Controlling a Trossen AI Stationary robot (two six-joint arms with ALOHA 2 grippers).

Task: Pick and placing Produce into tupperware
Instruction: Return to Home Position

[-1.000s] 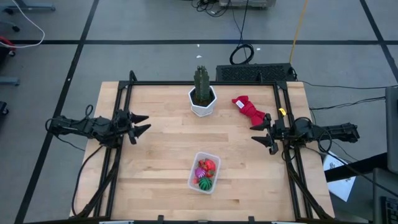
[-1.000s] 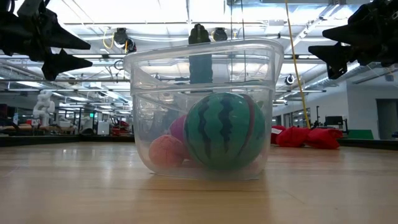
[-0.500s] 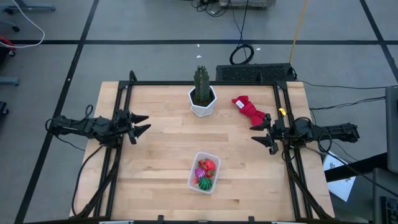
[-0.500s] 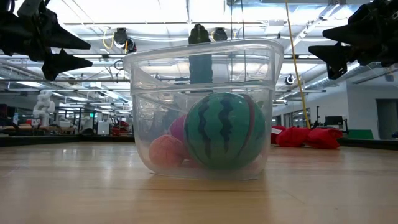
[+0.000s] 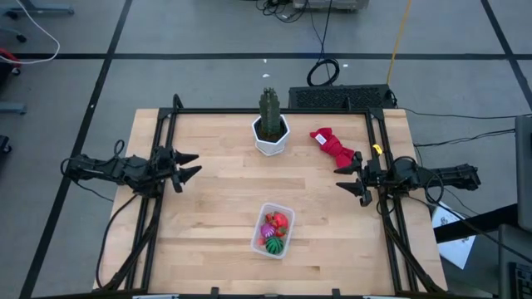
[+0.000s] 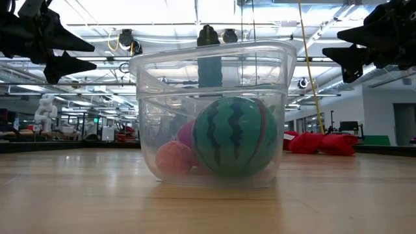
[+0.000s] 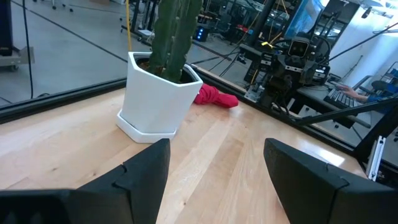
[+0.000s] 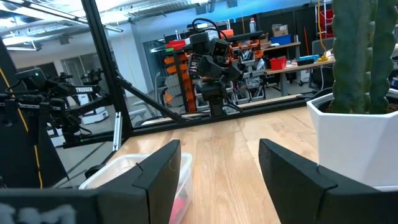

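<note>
The clear tupperware (image 5: 273, 229) (image 6: 211, 117) stands on the table near its near edge, its base flat on the wood. Inside lie the green striped ball (image 6: 234, 136) (image 5: 273, 245), a red piece (image 5: 279, 221), a purple piece (image 5: 268, 230) and a pink bit (image 6: 174, 158). In the right wrist view the tupperware (image 8: 143, 171) shows at the lower left. My left gripper (image 5: 189, 165) (image 7: 214, 168) hovers open at the table's left edge. My right gripper (image 5: 345, 180) (image 8: 217, 168) hovers open at the right edge. Both are far from the tupperware and hold nothing.
A green cactus in a white hexagonal pot (image 5: 270, 129) (image 7: 158, 93) (image 8: 360, 124) stands near the far edge at the middle. A red cloth bundle (image 5: 332, 144) (image 6: 318, 142) lies to its right, near the right gripper. Black frame rails (image 5: 162, 141) run along the table's left and right sides.
</note>
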